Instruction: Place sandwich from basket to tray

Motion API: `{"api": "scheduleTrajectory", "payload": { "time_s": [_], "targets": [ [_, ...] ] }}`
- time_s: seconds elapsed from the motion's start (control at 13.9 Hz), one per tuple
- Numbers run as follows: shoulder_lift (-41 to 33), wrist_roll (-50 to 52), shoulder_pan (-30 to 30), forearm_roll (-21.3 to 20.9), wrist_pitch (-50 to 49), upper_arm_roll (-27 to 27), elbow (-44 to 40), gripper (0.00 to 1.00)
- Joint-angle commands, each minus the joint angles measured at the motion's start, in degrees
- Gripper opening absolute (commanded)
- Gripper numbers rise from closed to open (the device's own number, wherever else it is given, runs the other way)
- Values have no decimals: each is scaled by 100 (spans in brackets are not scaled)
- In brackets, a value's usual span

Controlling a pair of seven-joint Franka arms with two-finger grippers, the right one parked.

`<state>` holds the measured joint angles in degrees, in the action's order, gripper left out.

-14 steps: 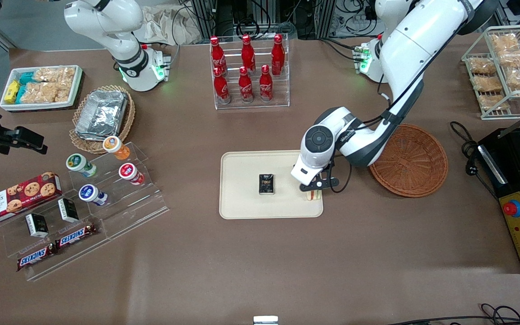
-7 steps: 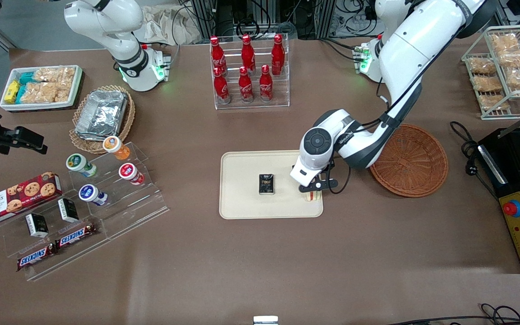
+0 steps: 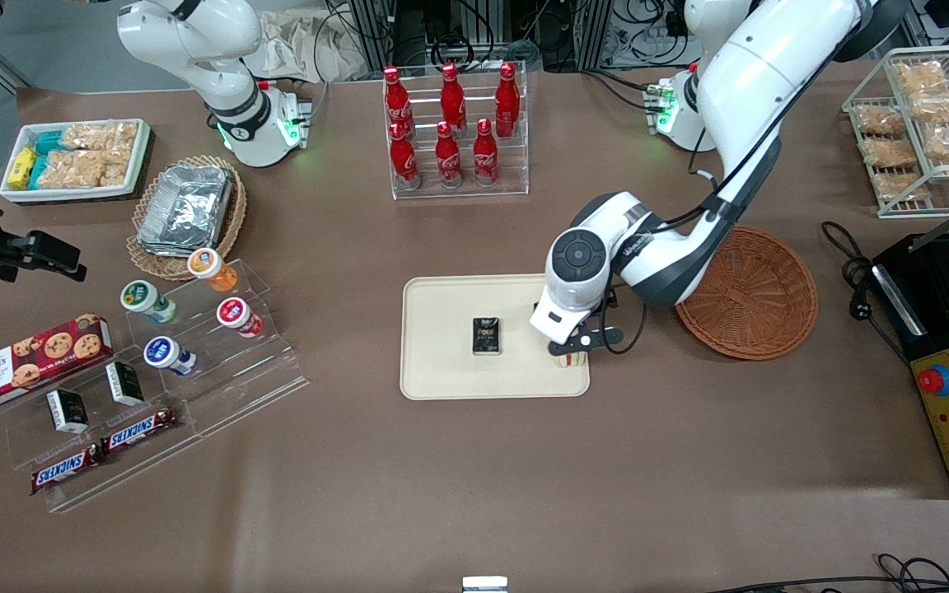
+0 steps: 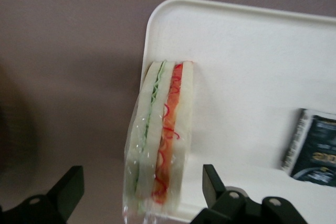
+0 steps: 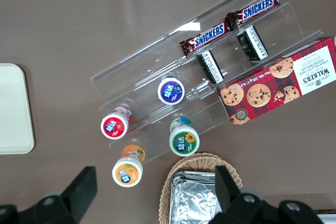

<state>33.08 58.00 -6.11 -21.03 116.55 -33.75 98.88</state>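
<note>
One arm working over the worktop, reaching from its base down over the tray edge nearest the basket. Basket looks bare inside, so my read is the transfer is essentially done.

Tray sits mid-worktop and already carries a small dark packet; the sandwich gets the free strip on the side toward the basket, shortest path and no contact with the packet.

Sandwich stands on edge at the tray rim, filling layers facing the wrist camera, apparently resting on the tray with one face right at the lip. It may overhang the rim slightly; can't tell for sure.

End effector is just above it, fingers spread wide either side, clear gaps to the bread, gripping nothing. Looks like a release pose; upright wedge so close to the rim could tip outward.
</note>
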Motion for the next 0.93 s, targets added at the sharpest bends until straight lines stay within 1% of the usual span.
{"api": "scheduleTrajectory", "payload": {
  "time_s": [0.0, 0.07, 0.14, 0.22, 0.36, 0.5, 0.65, 0.86],
  "targets": [
    [-432, -7, 13, 353, -414, -44, -159, 100],
    [-582, -8, 30, 432, -457, -35, -133, 100],
    [-705, -51, 170, 441, -580, -43, -106, 100],
    [-802, -252, 267, 459, -790, -52, -106, 100],
    [-1126, -822, 556, 704, -1124, -44, -80, 100],
    [-1426, -1306, 952, 740, -1275, -44, 17, 100],
    [-1567, -1580, 1180, 740, -1407, -44, 17, 100],
    [-1725, -1826, 1261, 801, -1416, -26, 8, 100]
  ]
}}
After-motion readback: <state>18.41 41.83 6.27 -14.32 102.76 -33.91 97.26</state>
